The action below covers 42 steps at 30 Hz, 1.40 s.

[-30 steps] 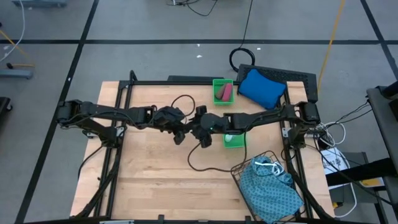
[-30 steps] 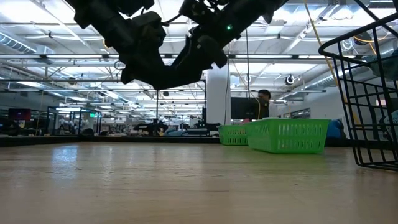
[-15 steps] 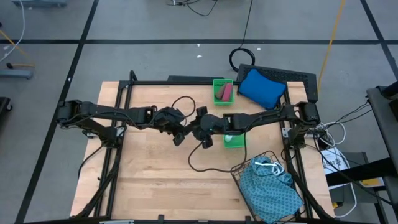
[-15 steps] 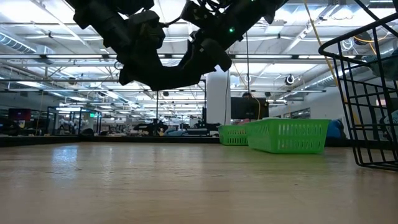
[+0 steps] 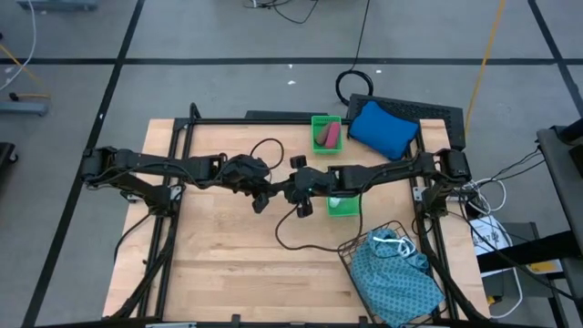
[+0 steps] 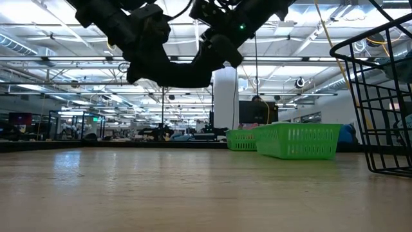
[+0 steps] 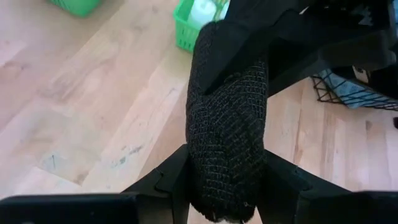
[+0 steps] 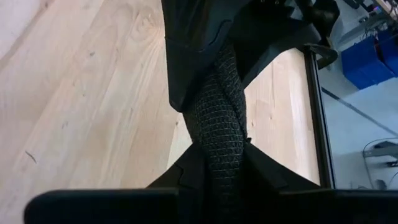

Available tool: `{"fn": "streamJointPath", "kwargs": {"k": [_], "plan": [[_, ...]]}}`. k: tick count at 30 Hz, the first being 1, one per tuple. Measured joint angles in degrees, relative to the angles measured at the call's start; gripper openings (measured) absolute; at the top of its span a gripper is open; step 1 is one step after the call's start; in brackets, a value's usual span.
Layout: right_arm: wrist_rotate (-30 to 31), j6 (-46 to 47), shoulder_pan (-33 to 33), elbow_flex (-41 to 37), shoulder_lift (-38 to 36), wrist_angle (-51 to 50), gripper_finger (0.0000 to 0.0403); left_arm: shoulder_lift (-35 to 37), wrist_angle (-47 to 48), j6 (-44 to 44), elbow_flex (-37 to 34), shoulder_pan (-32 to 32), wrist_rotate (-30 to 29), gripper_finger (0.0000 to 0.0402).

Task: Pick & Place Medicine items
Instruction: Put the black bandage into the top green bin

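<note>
The high camera is looking straight down from far up, seeing the whole table (image 5: 228, 264) and both arms. The low camera is sitting at table height, looking level across the wood into the room, with the arms hanging above. Each wrist camera is riding on its arm, looking very close past its own fingers at the black roll (image 7: 227, 130) between them. Both wrist views are sharing that roll; the high and low views are sharing the green tray (image 6: 297, 140).
</note>
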State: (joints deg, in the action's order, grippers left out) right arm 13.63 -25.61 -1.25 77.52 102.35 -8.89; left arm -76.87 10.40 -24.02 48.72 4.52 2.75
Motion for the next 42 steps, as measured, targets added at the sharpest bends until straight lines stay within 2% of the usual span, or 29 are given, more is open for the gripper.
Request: {"fn": "streamJointPath", "kwargs": {"k": [9, 16, 20, 25, 31, 34, 37, 42], "plan": [[0.1, 6.1, 0.3, 0.2, -2.8, -6.3, 0.0055, 6.1, 0.2, 4.0, 0.8, -0.1, -4.8, 0.0145], [-1.3, 12.1, 2.4, 0.1, -8.0, -11.2, 0.0054, 9.4, -2.8, 7.6, 1.3, 0.0, -5.6, 0.0145], [-2.3, 13.9, 3.7, -1.0, -9.4, -18.8, 0.0053, 11.7, -4.5, 10.1, 1.6, -0.2, -6.3, 0.0145], [0.6, 19.0, 5.0, -2.2, -12.0, -16.4, 0.0053, 14.3, -6.1, 13.6, 1.4, -0.6, -6.1, 0.0145], [5.5, 35.0, 9.5, -5.3, -12.1, -12.3, 0.0053, 16.7, -6.6, 15.4, 1.4, -0.7, -6.0, 0.0145], [8.6, 43.0, 12.3, -7.1, -12.2, -12.2, 0.0068, 16.6, -6.0, 15.3, 1.3, -0.7, -6.0, 0.0145], [10.9, 46.4, 15.8, -11.0, -11.9, -8.6, 0.0074, 16.3, -5.8, 14.9, 1.3, -0.7, -6.0, 0.0145], [11.8, 49.4, 21.5, -16.8, -12.0, 1.6, 0.0051, 14.7, -6.0, 14.9, 1.1, -0.7, -5.9, 0.0145]]}}
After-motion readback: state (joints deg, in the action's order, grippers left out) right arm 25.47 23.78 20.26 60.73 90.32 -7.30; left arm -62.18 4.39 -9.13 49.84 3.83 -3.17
